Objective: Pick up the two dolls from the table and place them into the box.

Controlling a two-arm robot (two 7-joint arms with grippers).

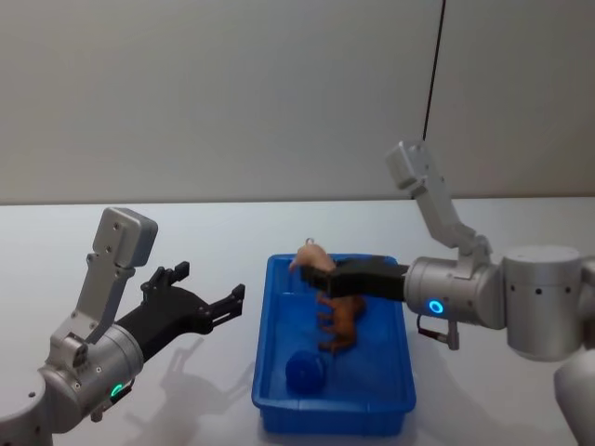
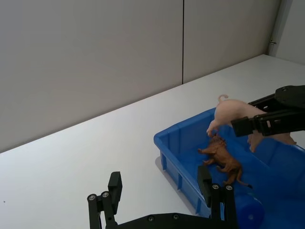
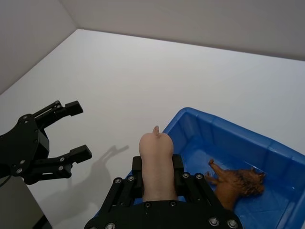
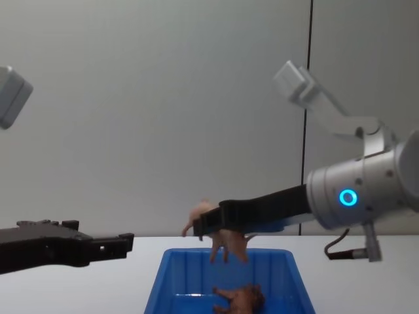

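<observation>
The right gripper (image 1: 321, 275), in the middle of the head view, squeezes a small pink pig toy (image 1: 310, 254) and holds it up over the bright blue plastic box (image 1: 268, 372). I think it holds the pig there so the pig will drop inside. A brown lion toy with four legs (image 1: 339, 321) already lies in the box, below the pig. A round blue toy (image 1: 305, 372) sits in the box's near part, low in the frame. The left gripper (image 1: 200, 305), at the lower left, waits over the plain white table (image 1: 214, 237) with its fingers spread and nothing in them. I can see no words or labels anywhere.
</observation>
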